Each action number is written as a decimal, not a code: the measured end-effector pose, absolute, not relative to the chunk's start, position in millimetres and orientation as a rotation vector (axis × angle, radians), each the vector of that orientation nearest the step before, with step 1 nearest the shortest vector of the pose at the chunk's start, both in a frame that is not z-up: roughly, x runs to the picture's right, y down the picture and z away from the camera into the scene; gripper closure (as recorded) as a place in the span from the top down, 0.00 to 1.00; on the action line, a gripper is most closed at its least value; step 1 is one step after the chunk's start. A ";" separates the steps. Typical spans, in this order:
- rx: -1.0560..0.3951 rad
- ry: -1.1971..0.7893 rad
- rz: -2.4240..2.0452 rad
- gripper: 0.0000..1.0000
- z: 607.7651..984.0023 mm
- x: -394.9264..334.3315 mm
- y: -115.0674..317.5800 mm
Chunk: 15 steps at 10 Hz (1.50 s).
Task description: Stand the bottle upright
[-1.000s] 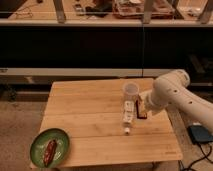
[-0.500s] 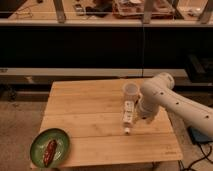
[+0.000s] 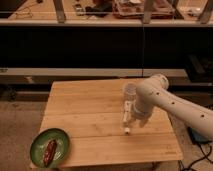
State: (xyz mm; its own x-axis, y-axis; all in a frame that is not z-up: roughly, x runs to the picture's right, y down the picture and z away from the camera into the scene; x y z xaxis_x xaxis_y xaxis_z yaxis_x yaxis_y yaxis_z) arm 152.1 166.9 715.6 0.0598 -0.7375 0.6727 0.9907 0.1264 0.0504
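The bottle (image 3: 127,116) lies on its side on the wooden table (image 3: 85,120), right of the middle. It is slender and whitish, and its narrow white cap end points toward the table's front edge. My gripper (image 3: 140,119) hangs down from the white arm (image 3: 170,102) and sits just to the right of the bottle, close beside it and well above the table. The arm hides part of the gripper. I cannot tell whether the gripper touches the bottle.
A translucent plastic cup (image 3: 129,92) stands upright just behind the bottle. A green plate (image 3: 62,141) with a dark reddish-brown bar (image 3: 50,149) sits at the table's front left corner. A dark shelf unit runs behind the table.
The arm has swung left and lowered, bringing the gripper closer beside the bottle. The bottle, cup and plate have not moved.
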 end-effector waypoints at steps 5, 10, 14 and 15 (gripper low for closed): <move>-0.491 -0.694 -1.363 0.49 718.7 138.0 178.3; -0.477 -0.750 -1.322 0.49 735.7 111.0 178.9; -0.508 -0.740 -1.321 0.49 755.6 105.2 178.6; -0.524 -0.733 -1.322 0.49 760.1 107.2 179.5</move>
